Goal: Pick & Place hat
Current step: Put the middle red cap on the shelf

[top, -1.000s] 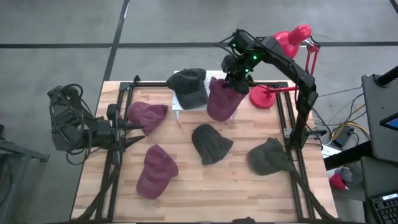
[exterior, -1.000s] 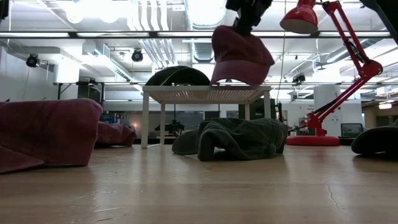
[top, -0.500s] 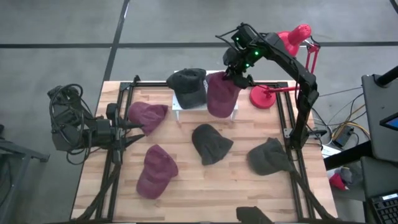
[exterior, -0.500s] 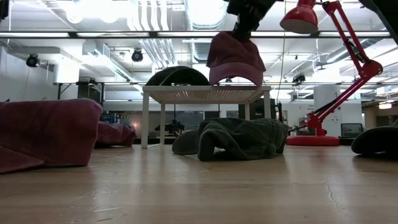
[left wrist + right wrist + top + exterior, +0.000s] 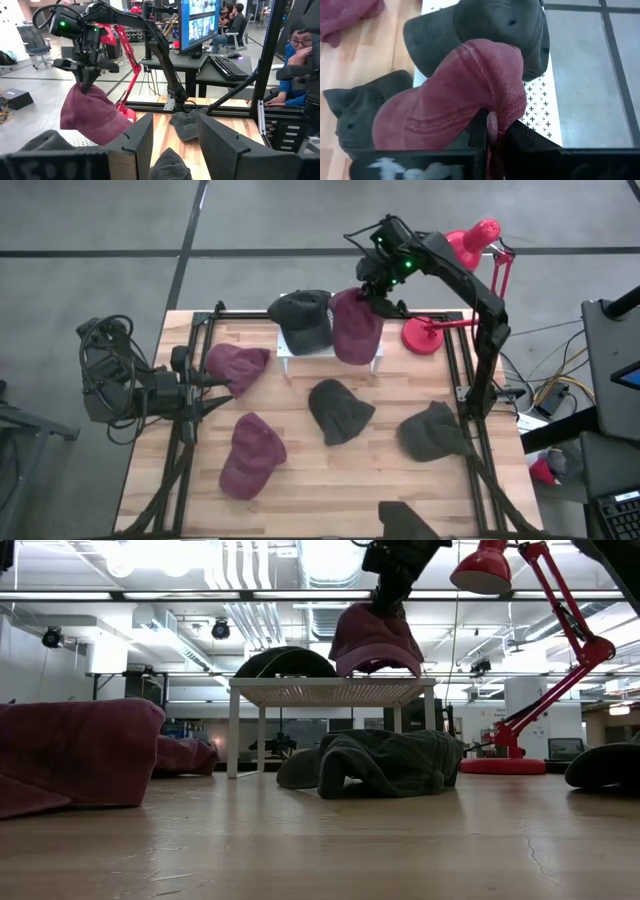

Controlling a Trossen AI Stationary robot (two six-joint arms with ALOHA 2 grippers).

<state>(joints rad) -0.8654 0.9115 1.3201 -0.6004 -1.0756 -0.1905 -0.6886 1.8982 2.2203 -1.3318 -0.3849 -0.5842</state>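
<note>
- Upper centre of the high view: right gripper (image 5: 372, 290), clamped on the maroon cap (image 5: 354, 328), is placing it on the white perforated stand (image 5: 330, 691).
- Next: release it.
- Left gripper (image 5: 222, 383), fingers apart, is waiting at left.

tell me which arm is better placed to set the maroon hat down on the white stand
The right arm. Its end effector is shut on the maroon hat just above the white stand, beside the dark hat. The left end effector waits at the table's left edge.
</note>
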